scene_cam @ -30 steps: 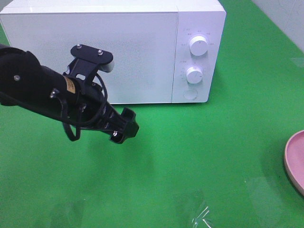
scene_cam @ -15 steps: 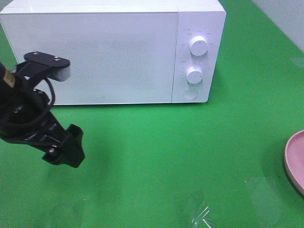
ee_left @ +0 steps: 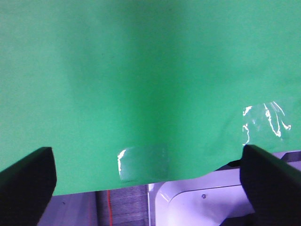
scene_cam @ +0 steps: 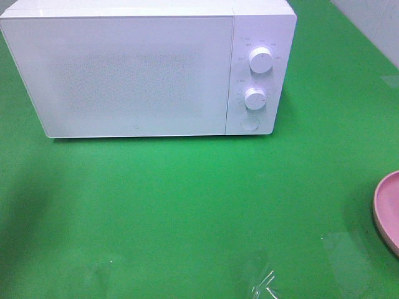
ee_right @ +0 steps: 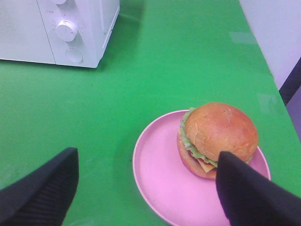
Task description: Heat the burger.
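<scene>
With the microwave (scene_cam: pixel 149 71) door closed, the burger (ee_right: pixel 217 139) is sitting on its pink plate (ee_right: pixel 160 179) on the green counter (scene_cam: pixel 199 205), the right claw (ee_right: pixel 146 188) hanging spread above it, the left claw (ee_left: pixel 150 183) gaping over bare counter.

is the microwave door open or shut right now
Shut: the microwave door sits flush with its control panel, and the burger sits outside on the pink plate.

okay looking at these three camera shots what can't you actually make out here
- Microwave interior: the shut door hides it in the exterior high view.
- Dial markings: too small to read there.
- Pink plate: cut by the right edge in that view, so the burger shows only in the right wrist view.
- Both arms: outside the exterior high view.
</scene>
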You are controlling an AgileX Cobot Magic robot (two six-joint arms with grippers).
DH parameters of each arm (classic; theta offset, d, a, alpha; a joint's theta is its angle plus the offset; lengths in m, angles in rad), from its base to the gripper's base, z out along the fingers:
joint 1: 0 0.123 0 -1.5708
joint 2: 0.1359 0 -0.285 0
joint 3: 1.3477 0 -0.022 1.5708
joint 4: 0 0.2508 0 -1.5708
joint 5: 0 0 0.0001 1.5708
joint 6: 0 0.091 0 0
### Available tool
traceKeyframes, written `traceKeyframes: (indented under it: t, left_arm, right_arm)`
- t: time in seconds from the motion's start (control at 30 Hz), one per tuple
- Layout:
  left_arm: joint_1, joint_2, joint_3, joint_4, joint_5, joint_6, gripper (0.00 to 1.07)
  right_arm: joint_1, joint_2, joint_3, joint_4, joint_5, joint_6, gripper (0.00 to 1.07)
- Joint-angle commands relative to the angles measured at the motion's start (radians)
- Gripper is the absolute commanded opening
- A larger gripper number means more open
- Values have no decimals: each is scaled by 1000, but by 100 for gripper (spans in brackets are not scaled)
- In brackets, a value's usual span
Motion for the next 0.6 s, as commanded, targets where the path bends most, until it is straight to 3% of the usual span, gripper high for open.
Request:
traceKeyframes:
  t: [0.03, 0.13, 0.33, 0.53, 0.6]
  left_arm:
    - [68, -15, 1, -52, 39, 6, 98]
    - [119, -47, 10, -61, 91, 7, 98]
    - [119, -143, 83, -54, 92, 7, 98]
    - [119, -316, 200, -26, 80, 6, 98]
    - [119, -448, 245, -15, 74, 15, 98]
  right_arm:
    - [-6, -23, 2, 4, -1, -10, 76]
    - [-6, -23, 2, 4, -1, -10, 76]
    - [-6, -23, 2, 4, -1, -10, 76]
    - [-6, -23, 2, 4, -1, -10, 76]
    - [-6, -23, 2, 4, -1, -10, 76]
